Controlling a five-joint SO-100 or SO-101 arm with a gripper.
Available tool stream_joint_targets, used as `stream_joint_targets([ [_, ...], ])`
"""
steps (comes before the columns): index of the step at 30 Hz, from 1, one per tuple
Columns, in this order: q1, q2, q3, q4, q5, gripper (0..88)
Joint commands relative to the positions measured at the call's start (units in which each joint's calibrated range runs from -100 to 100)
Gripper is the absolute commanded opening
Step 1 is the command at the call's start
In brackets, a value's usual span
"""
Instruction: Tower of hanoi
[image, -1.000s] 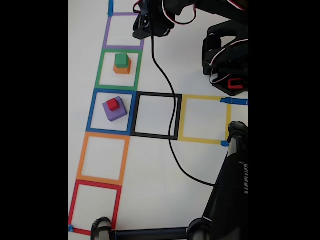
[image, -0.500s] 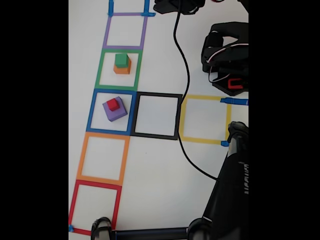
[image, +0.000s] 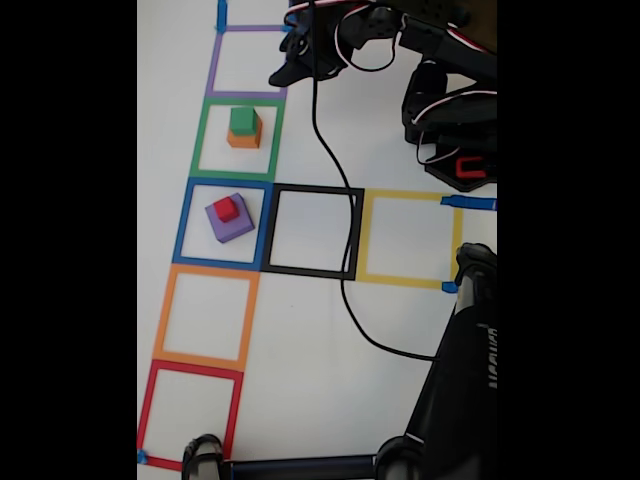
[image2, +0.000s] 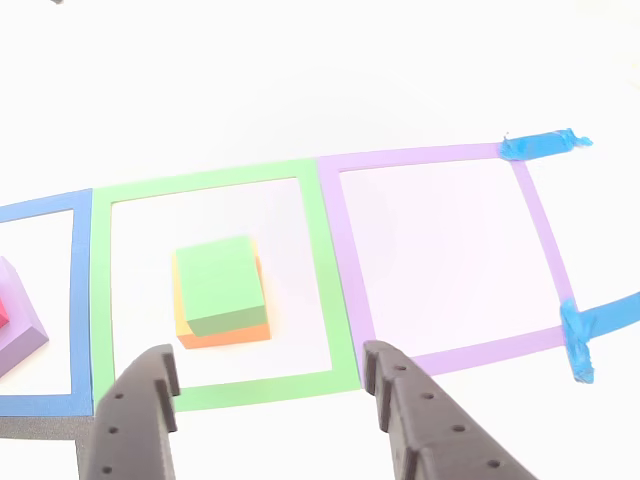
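- The green cube (image2: 220, 283) sits on top of the orange cube (image2: 225, 333), and the pair stands inside the green tape square (image2: 325, 270); the fixed view shows the same stack, green cube (image: 243, 120) over orange cube (image: 243, 138).
- In the next square along, outlined in blue (image: 187, 222), the red cube (image: 227, 209) rests on the purple cube (image: 231, 222). In the other view only the corners of the purple cube (image2: 22, 330) and the red cube (image2: 3, 312) show at the left edge.
- The purple tape square (image2: 350, 270) beside the green one holds nothing; its far corners are marked with blue tape tabs (image2: 545, 145).
- The gripper (image2: 268, 375) hangs above the near edge of the green square with its two fingers spread wide and nothing between them. In the fixed view the gripper (image: 290, 68) is at the top, near the purple square and apart from both stacks.
- Judged from this, the puzzle is mid-way, with two stacks of two, and the step in hand looks like an approach toward the green-on-orange stack.
- The next move likely calls for shifting toward the green cube so it lies between the fingers, coming down only as far as that top cube, and closing on it without nudging the orange one beneath.
- A black cable (image: 330, 200) trails across the white table (image: 300, 330), clear of the cubes.
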Motion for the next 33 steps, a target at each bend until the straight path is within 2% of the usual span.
stream_joint_targets([
  [1,-2.6,3.1,8.5,-18.4,0.0,27.2],
  [6,-3.4,12.0,16.0,-38.7,0.0,28.3],
  [12,-4.1,22.1,19.5,-54.6,0.0,28.9],
  [18,-3.9,32.0,21.7,-67.8,0.0,29.9],
  [33,-6.9,54.1,22.8,-91.9,0.0,29.5],
])
